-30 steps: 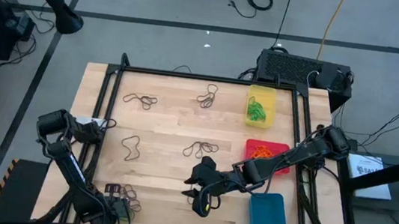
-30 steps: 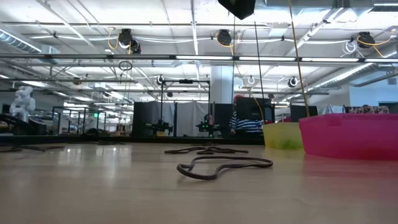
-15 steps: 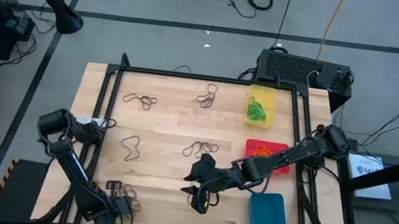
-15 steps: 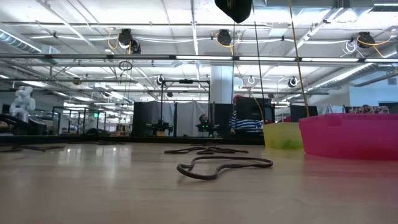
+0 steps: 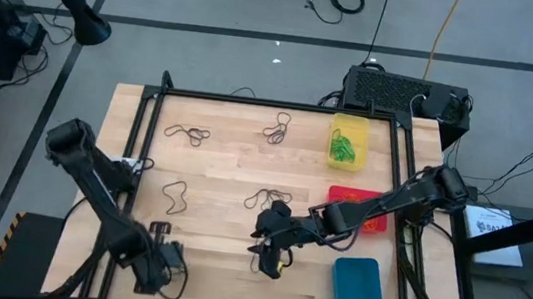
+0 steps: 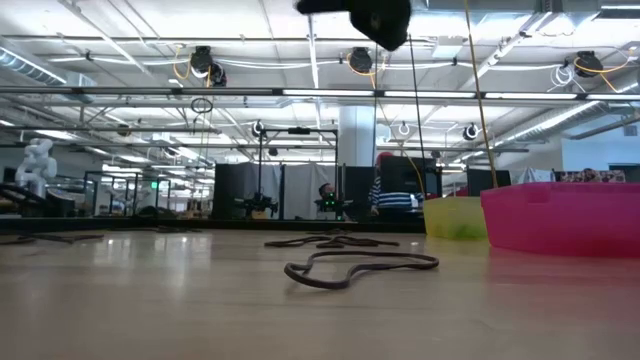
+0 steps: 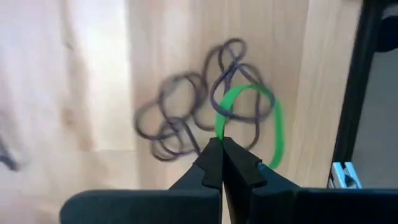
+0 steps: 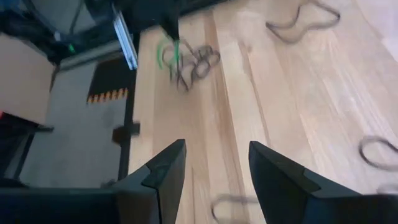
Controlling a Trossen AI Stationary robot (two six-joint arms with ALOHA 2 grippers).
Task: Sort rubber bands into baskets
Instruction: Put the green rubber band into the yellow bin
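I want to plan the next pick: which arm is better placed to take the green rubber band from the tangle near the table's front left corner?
Left. The left end effector is shut right at the green rubber band and the dark tangle. The right end effector is open over bare wood, farther from that pile.

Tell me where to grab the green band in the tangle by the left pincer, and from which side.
Take the green band on its free outer arc, the side away from the dark bands, coming in from the side. It hangs from the left pincer and its inner side crosses the dark loops, so gripping there would likely drag them along. The left pincer is shut at the inner end.
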